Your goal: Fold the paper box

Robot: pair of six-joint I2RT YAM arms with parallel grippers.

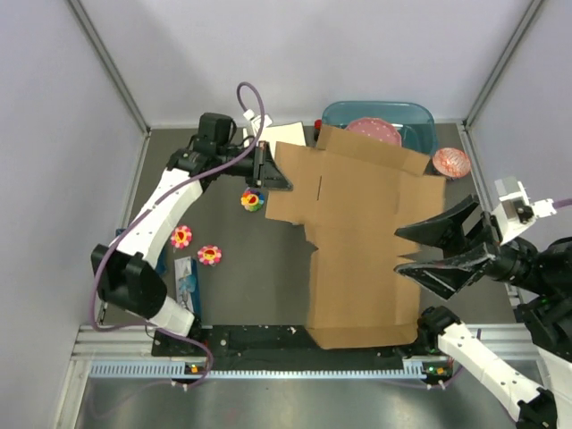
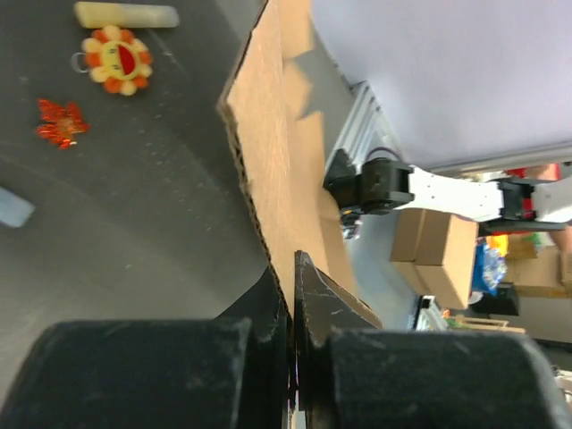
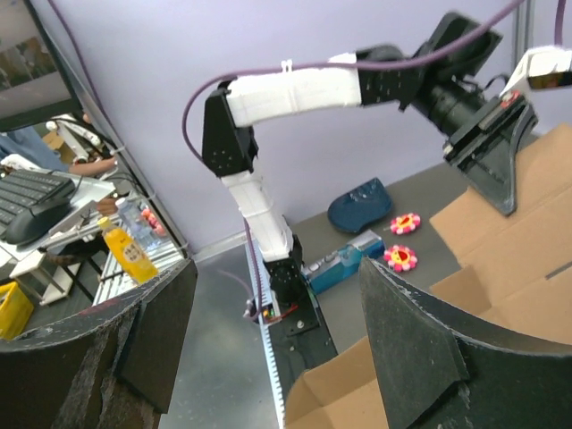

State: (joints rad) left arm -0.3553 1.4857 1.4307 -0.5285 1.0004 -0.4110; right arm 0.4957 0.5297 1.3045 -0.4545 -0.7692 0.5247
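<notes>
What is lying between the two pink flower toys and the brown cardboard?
A multicoloured flower toy; the overhead view shows it on the dark tabletop between the pink flower toys and the cardboard.

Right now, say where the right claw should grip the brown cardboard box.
Grip the brown corrugated cardboard box by its right edge, from the right: the sheet is thin, the left claw pinches the opposite edge, and the open right claw faces it.

A: The overhead camera looks steeply down from behind the bases, with the whole table [image 1: 241,304] in frame.
B: The left wrist hugs the paper box [image 2: 286,179] edge; the right wrist, farther off, faces the left arm [image 3: 295,89]. All share that box.
</notes>
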